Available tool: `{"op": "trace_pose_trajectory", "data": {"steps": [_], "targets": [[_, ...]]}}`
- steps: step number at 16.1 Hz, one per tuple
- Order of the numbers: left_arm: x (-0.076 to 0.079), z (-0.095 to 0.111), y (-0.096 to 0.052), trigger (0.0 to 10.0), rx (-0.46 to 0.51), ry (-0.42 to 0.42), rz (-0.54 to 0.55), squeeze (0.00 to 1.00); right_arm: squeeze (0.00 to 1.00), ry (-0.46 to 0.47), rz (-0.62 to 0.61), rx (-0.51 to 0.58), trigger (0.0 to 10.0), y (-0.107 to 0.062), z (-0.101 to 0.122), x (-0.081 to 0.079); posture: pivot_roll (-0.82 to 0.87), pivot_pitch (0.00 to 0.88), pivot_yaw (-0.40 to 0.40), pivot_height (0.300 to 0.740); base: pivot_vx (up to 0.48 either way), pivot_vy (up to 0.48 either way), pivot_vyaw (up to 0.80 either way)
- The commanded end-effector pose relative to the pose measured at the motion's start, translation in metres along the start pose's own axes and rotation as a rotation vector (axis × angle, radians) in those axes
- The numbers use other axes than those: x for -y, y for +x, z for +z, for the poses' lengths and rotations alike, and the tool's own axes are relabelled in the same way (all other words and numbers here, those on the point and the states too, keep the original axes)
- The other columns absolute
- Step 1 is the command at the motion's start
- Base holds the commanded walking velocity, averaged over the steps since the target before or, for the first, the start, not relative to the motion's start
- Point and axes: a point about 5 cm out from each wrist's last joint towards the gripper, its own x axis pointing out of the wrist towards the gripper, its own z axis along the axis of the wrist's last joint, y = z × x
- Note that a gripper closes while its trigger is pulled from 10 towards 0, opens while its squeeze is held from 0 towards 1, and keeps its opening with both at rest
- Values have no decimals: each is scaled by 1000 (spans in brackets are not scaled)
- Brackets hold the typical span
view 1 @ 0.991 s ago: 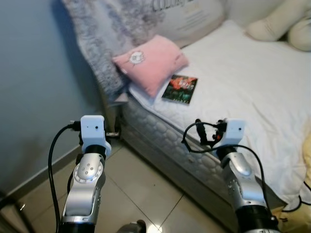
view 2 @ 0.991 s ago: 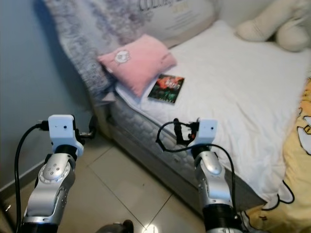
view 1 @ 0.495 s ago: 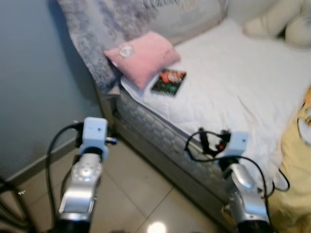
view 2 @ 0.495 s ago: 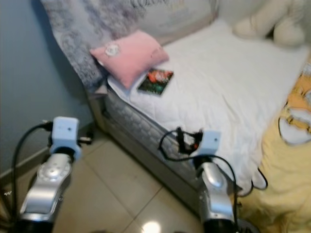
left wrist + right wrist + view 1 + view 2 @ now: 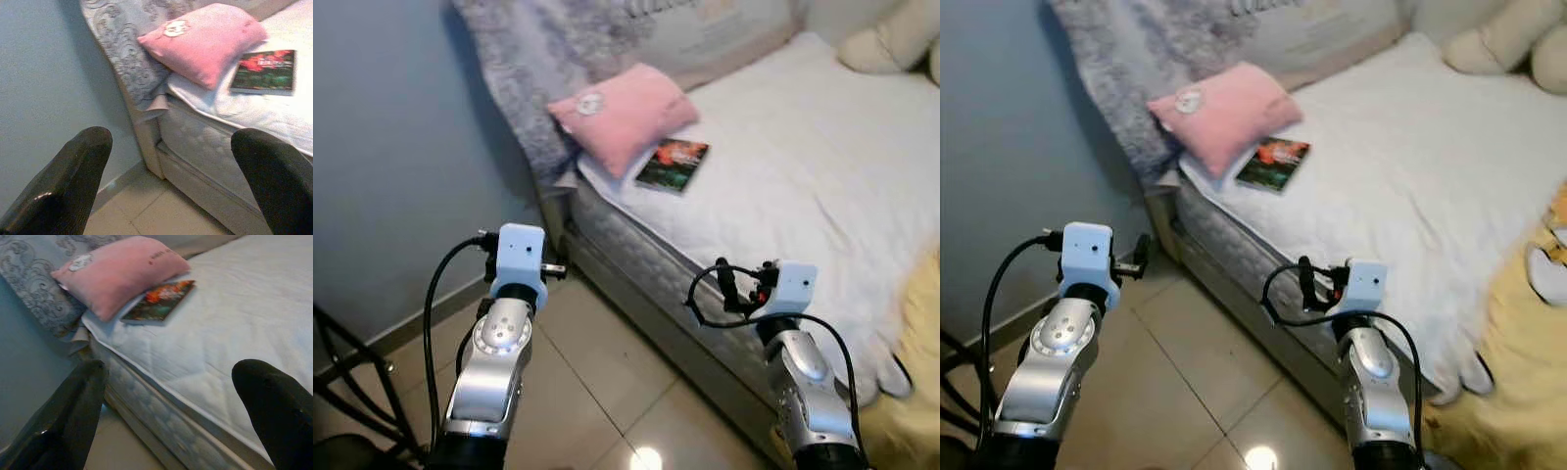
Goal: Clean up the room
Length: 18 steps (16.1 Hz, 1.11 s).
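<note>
A pink pillow (image 5: 625,110) lies at the near left corner of the white bed (image 5: 822,166). A dark book (image 5: 673,164) with a red and green cover lies flat just beside it on the sheet. Both arms are raised in front of me over the tiled floor, short of the bed's side. My left gripper (image 5: 171,147) is open with nothing between its fingers, and it faces the pillow and the bed corner. My right gripper (image 5: 171,377) is also open and empty, facing the book (image 5: 159,301) and the pillow (image 5: 120,276).
A grey patterned blanket (image 5: 524,69) hangs at the head of the bed against the blue wall (image 5: 391,147). Cream plush toys (image 5: 891,39) lie at the far right. A yellow blanket (image 5: 1518,372) spills off the bed's near right. A black metal frame (image 5: 352,382) stands at the lower left on the tiled floor (image 5: 607,392).
The whole picture has shifted, so the camera moved. The black frame has come into view at the lower left. Both arms keep the same raised pose.
</note>
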Motion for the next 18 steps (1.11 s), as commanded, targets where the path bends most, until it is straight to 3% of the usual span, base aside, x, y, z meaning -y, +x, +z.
{"op": "trace_pose_trajectory", "data": {"steps": [1,8,12,18], "targets": [[-3,3,3,10000,14,4,21,0,35,-3,25,36,10000,6,10,-4,-58,0,61,740,431,0,450],[-8,2,4,10000,5,-1,46,0,20,-3,21,2,10000,15,6,-5,-32,0,38,740,451,0,455],[-7,2,3,10000,7,-4,54,0,0,-15,28,11,10000,19,10,-4,-18,0,23,740,480,0,0],[-3,3,4,10000,20,-17,50,0,24,-22,63,11,10000,23,10,-5,-13,0,9,740,480,0,615]]}}
